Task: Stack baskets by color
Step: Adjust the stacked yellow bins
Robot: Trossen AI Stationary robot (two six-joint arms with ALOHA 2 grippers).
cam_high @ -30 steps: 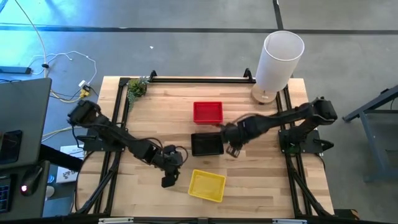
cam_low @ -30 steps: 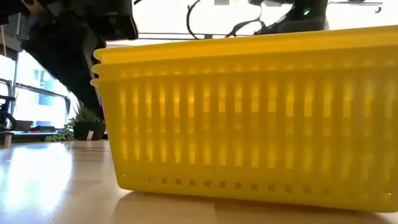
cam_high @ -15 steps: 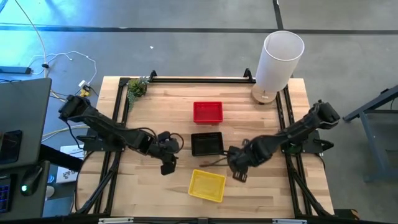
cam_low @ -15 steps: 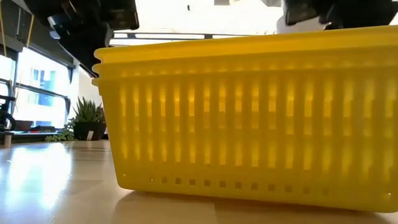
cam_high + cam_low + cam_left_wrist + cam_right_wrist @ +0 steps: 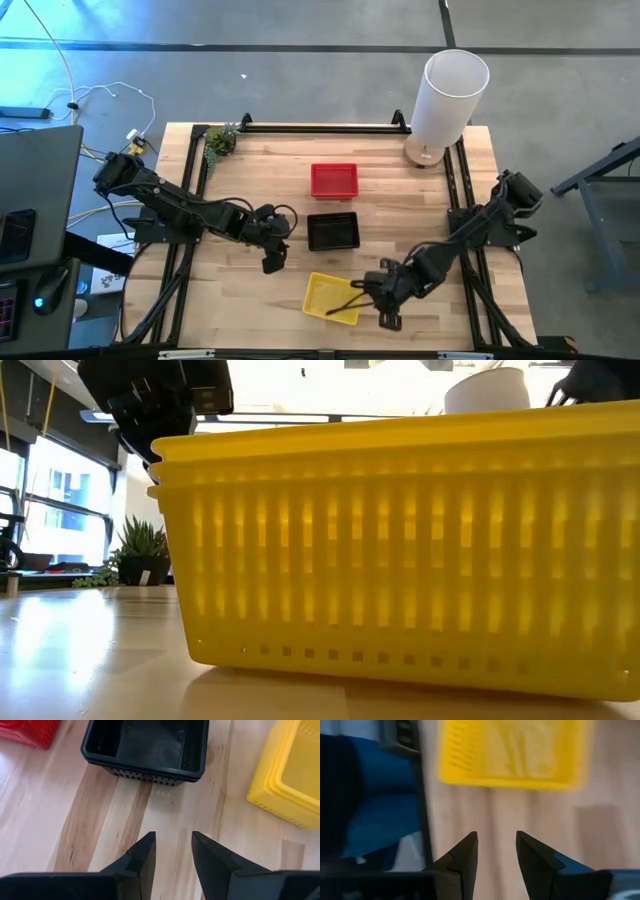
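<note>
Nested yellow baskets point(image 5: 333, 298) stand on the wood near the table's front edge and fill the low view point(image 5: 400, 540). Behind them sit nested black baskets point(image 5: 333, 231), also seen in the left wrist view point(image 5: 145, 745), and farther back a red basket point(image 5: 334, 180). My left gripper point(image 5: 272, 262) hovers open over bare wood left of the black baskets, with nothing between its fingers point(image 5: 173, 836). My right gripper point(image 5: 388, 318) hangs open just right of the yellow baskets, near the front edge, and is empty point(image 5: 496, 835).
A tall white cylinder point(image 5: 450, 95) stands at the far right corner and a small plant point(image 5: 220, 140) at the far left. Black frame rails point(image 5: 190, 200) run along the table's sides. Bare wood lies left of the baskets.
My right gripper has swept from beside the black baskets toward the table's near edge, turning as it went, and now hangs right of the yellow baskets. My left gripper has drawn back from the yellow baskets toward the far edge and risen a little. The baskets have stayed put.
</note>
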